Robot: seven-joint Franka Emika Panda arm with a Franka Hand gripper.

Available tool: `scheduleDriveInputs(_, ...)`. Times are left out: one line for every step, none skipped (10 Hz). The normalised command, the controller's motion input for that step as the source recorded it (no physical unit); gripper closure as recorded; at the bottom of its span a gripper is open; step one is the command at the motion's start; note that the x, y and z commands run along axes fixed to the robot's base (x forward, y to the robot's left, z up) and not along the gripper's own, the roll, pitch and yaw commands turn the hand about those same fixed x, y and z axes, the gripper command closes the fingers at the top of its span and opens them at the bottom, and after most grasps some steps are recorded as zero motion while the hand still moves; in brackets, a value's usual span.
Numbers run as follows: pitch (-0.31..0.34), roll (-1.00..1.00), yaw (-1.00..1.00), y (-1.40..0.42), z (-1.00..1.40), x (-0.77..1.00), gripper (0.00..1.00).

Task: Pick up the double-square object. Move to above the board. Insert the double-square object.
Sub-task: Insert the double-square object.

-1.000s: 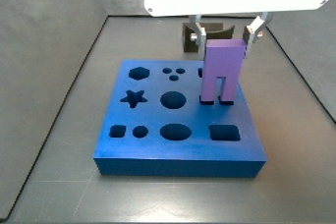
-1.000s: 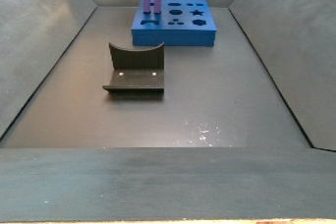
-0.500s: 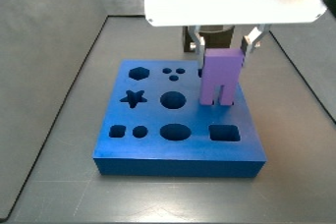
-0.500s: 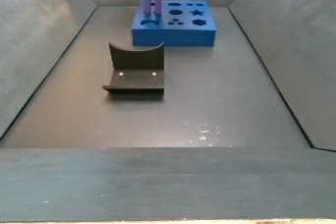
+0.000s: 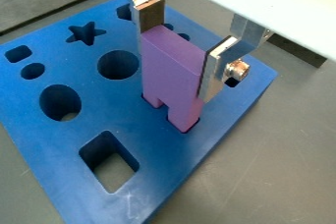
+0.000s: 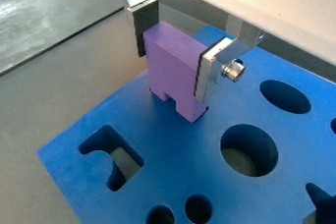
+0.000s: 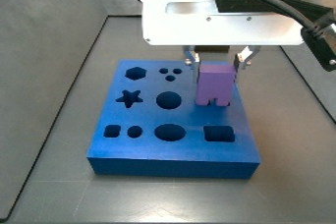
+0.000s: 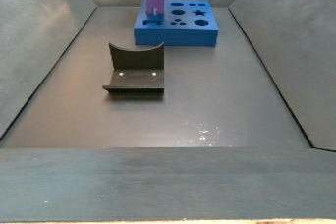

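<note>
Double-square object [image 7: 211,84] stands upright on the board [image 7: 144,140], clamped between the fingers [image 5: 147,17] of the gripper [image 7: 214,63].

Largest first: the dark floor [image 8: 197,110] of the walled bin carries everything. On it the board, a thick blue slab, lies at about 12 o'clock in a side view [image 8: 184,33], with the fixture [image 8: 136,71] nearer the camera, well apart from it. The board's top shows a hexagon hole [image 7: 136,72], a star hole [image 7: 130,98], round holes and a square hole [image 7: 219,134].

In a side view the double-square object sits at about 3 o'clock on the board, its lower end sunk into the board's holes. In both wrist views [image 6: 176,71] the silver plates press its two opposite faces, and its notched end is sunk into the blue surface near the board's edge. The gripper hangs directly above it under the white wrist housing [image 7: 217,17].
</note>
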Motion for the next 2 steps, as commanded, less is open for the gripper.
scheduleDriveInputs(0.000, 0.00, 0.00, 0.00, 0.00, 0.00, 0.00)
scheduleDriveInputs(0.000, 0.00, 0.00, 0.00, 0.00, 0.00, 0.00)
